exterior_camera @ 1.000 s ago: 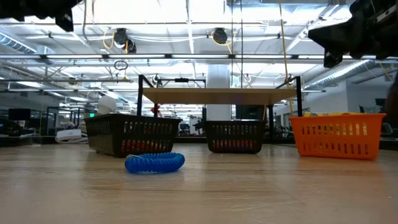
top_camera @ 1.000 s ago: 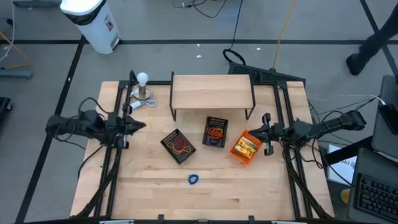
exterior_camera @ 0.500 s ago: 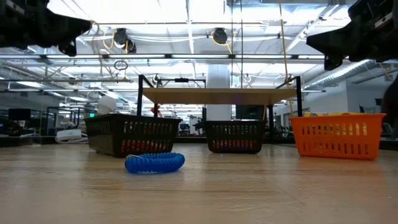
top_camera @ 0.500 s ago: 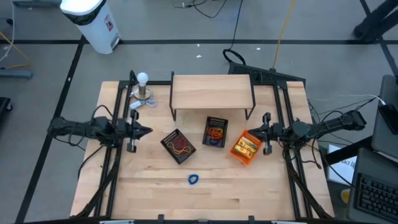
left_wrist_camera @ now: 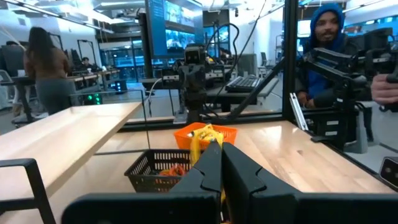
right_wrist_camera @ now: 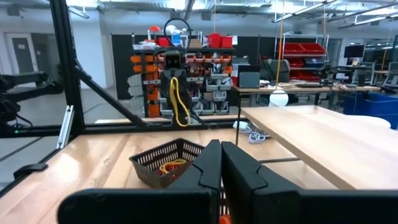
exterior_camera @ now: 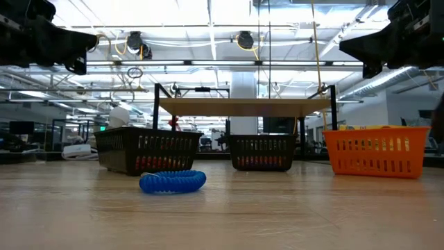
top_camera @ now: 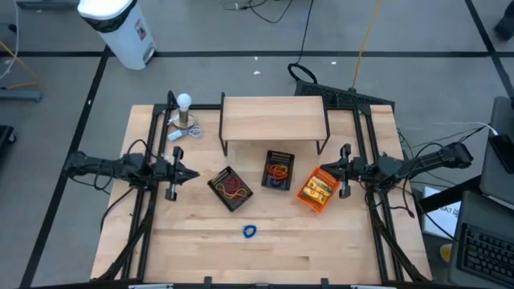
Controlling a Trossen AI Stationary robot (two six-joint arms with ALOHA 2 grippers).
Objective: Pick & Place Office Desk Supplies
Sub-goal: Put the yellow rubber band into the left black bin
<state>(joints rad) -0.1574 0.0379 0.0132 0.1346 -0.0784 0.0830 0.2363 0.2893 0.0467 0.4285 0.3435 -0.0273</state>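
We saw our left gripper (left_wrist_camera: 221,163) pressed shut, no gap between its fingers. Just beyond it sat a black basket (left_wrist_camera: 152,169) holding orange bands (left_wrist_camera: 174,169), and behind that basket an orange tray (left_wrist_camera: 200,133) with yellow packets (left_wrist_camera: 206,132). Beyond the tray's table, a person in a blue hood (left_wrist_camera: 323,31) sat.

Grey floor (top_camera: 241,32) — white bin (top_camera: 120,28)
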